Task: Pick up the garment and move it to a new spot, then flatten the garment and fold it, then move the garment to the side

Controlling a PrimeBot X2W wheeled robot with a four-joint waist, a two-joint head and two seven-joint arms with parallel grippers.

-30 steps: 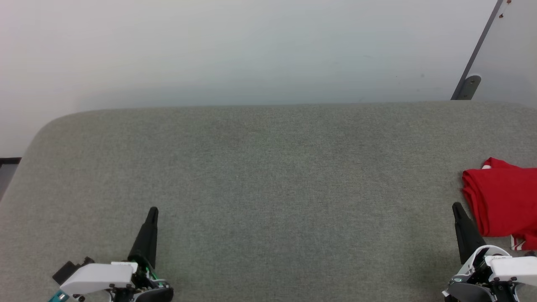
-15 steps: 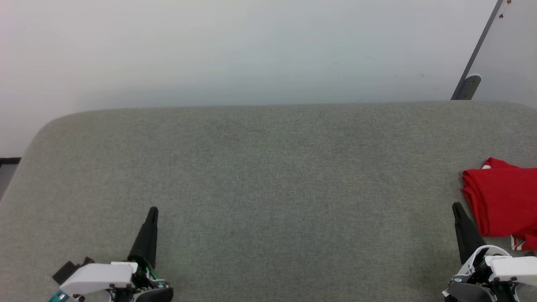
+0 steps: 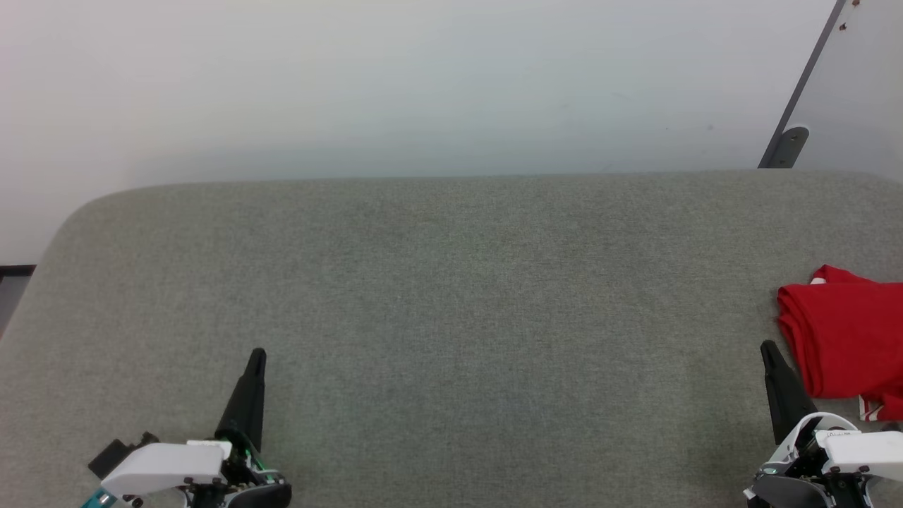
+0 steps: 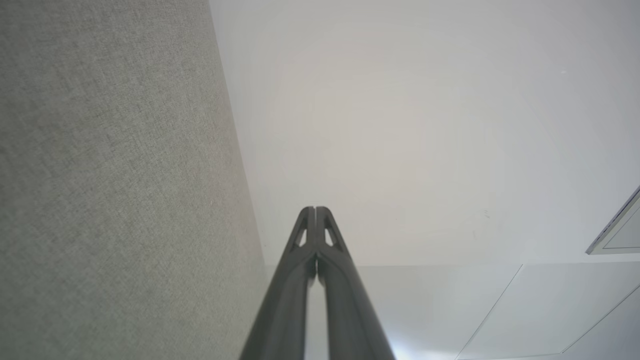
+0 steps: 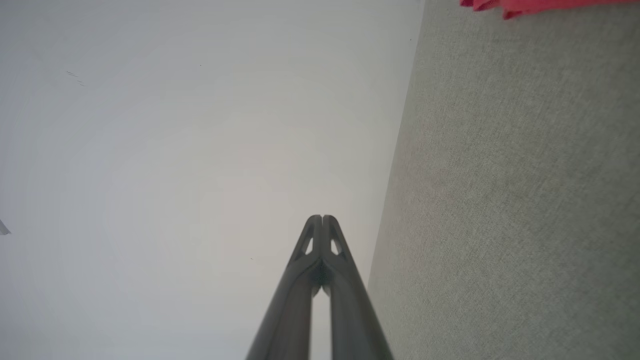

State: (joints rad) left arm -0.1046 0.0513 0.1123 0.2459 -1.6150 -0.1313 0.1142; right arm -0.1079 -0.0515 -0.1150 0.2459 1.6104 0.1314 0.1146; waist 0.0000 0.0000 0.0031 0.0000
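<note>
Garment [image 3: 846, 331]: a red bundle at the right edge of the grey fabric tabletop [image 3: 451, 282], about midway between the far and near edges. Its right part is cut off by the frame, so I cannot tell whether it overhangs. Layered fold edges show on its left side, and a bit of red-and-white stripe trim [image 3: 871, 409] pokes out at the near end. No print is visible.

Left gripper [image 3: 257, 355]: parked near the near edge, left of centre, and empty. In the left wrist view its fingers [image 4: 300, 280] are pressed together with nothing between them. Right gripper [image 3: 766, 347]: near the near right corner, just beside the garment's left side and apart from the cloth. Its jaws are closed too, with fingers [image 5: 300, 290] tip to tip and nothing held. The middle of the tabletop is bare, with a pale wall [image 3: 423, 85] behind it.

Judgement: the bundle looks stacked and set off to the side, so this is either the very end or a pick not yet begun; I cannot settle which. If it is a pick, the right arm is the obvious one:
- open the jaws first
- come in low from the bundle's left side
- pinch all the layers at the fold, not only the top one, or it unrolls on the lift
- carry it toward the bare centre so both arms can reach it for flattening

If the task is done, pull the right fingers back without brushing the near trim, since soft jersey drags easily.
</note>
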